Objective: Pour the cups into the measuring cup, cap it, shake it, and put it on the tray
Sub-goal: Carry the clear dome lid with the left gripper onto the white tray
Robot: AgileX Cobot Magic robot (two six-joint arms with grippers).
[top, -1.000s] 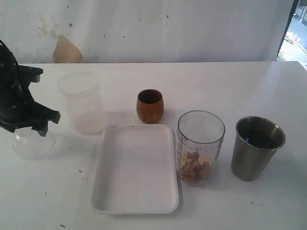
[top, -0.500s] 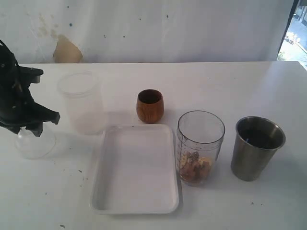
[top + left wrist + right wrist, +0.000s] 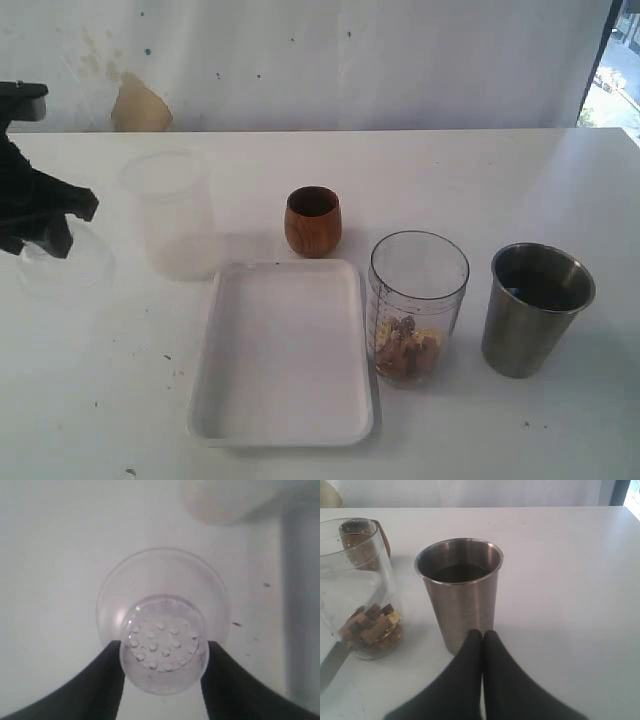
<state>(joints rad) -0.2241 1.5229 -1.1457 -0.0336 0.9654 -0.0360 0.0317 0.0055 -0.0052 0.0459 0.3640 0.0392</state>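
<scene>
Left end effector (image 3: 162,647) grips the dome lid (image 3: 162,580) at the worktop's (image 3: 450,170) left edge, apparently beginning the capping step, which calls for carrying it to the measuring cup (image 3: 418,290) near the front edge beside the tray (image 3: 285,350); right end effector (image 3: 482,632) clenched, empty.

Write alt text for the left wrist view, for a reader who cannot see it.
The left pincer grips a small clear dome lid by its raised, dotted centre, with its black fingers on both sides. Behind the lid is the white table.
</scene>
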